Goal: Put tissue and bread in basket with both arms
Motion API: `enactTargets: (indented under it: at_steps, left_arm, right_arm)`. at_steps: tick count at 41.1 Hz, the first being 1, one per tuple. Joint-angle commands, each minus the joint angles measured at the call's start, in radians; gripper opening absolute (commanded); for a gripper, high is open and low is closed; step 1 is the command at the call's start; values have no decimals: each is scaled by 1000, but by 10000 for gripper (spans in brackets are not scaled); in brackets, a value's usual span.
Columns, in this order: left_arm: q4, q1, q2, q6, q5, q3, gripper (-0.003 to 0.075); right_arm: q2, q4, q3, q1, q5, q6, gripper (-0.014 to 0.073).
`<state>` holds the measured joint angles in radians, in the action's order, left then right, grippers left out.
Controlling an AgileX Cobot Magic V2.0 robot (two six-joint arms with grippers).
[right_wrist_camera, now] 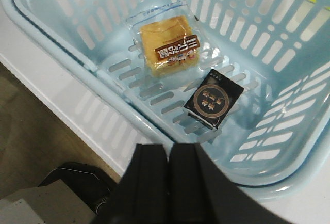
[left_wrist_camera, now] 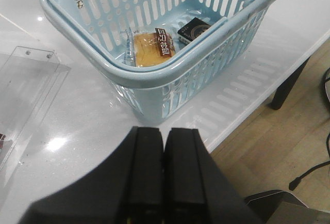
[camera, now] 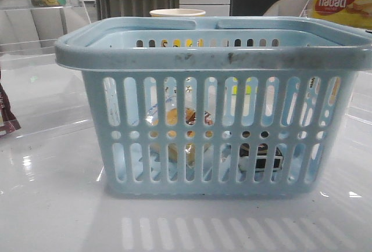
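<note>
The light-blue basket [camera: 215, 51] stands in the middle of the white table. The bread [right_wrist_camera: 170, 52], golden in a clear wrapper with a brown label, lies flat on the basket floor. The tissue [right_wrist_camera: 214, 98], a small flat pack showing a dark face with a round emblem, lies beside it without touching. Both show through the slots in the front view: the bread [camera: 174, 118] and the tissue [camera: 261, 156]. My left gripper [left_wrist_camera: 164, 131] is shut and empty, above the table outside the basket's [left_wrist_camera: 154, 74] corner. My right gripper [right_wrist_camera: 168, 147] is shut and empty over the basket's near rim.
A clear acrylic stand [left_wrist_camera: 26, 90] sits on the table left of the basket. A yellow-and-red nabati box [camera: 340, 2] is at the back right. A cream cup [camera: 177, 13] stands behind the basket. The table edge and wooden floor [left_wrist_camera: 289, 146] lie close to the basket.
</note>
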<state>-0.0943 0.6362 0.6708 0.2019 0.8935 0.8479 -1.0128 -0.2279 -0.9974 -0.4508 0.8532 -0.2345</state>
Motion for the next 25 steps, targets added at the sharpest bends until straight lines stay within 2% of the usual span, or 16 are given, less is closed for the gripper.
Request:
enactTargets:
  at_steps: [1,20,22,25]
  left_arm:
    - [-17,8,-1,-14,-81,26,97]
    - [15,-9,-35,-14,-90,19,97]
    - [17,-46,-59,-14,-129,-9,97]
    - [25,-129,-115,-14,-261,-74,97]
  right_arm:
    - [17,-14,-25,2,-49,-10,57]
    - [17,-14,-25,2,-49,-10,57]
    - [17,-14,-25,2,-49,-10,57]
    - [17,-14,-25,2,-49,-10,57]
